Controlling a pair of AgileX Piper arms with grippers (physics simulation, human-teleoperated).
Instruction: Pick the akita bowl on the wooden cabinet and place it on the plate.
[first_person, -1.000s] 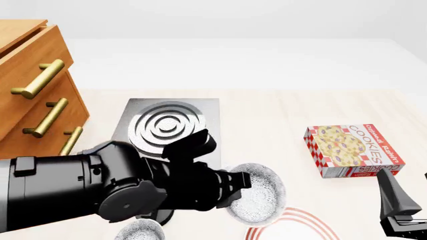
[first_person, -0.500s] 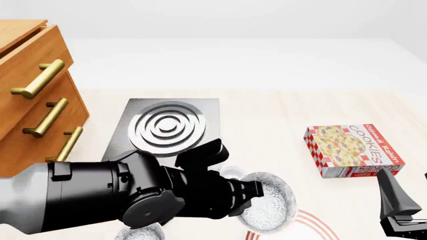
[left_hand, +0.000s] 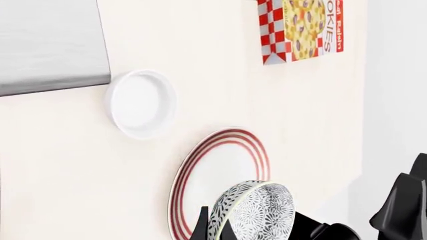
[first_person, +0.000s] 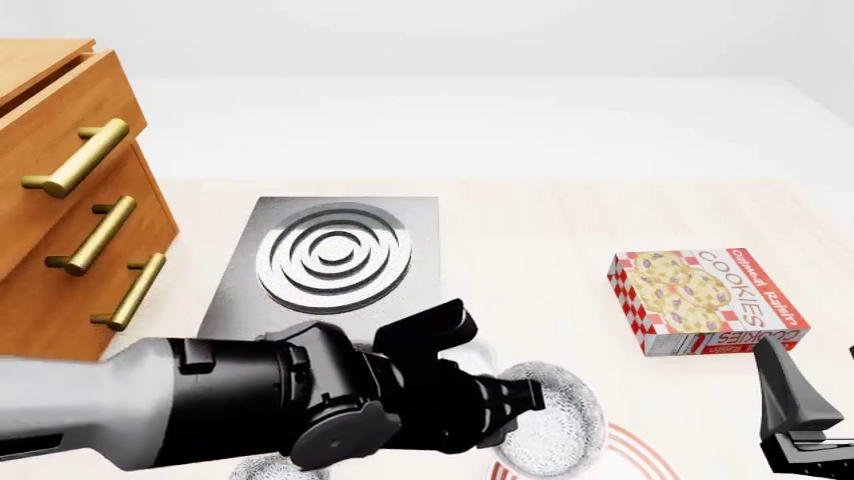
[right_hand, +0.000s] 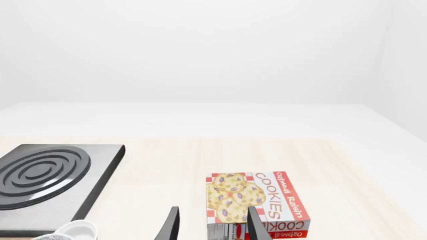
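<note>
Speckled akita bowl sits clamped in the left hand, over the plate.

Speckled grey akita bowl, red-ringed white plate, orange-brown wooden cabinet.

Left arm extends across the lower front view, left gripper clamped on the akita bowl, held tilted. Right gripper sits low at right, fingers parted, holding nothing
</note>
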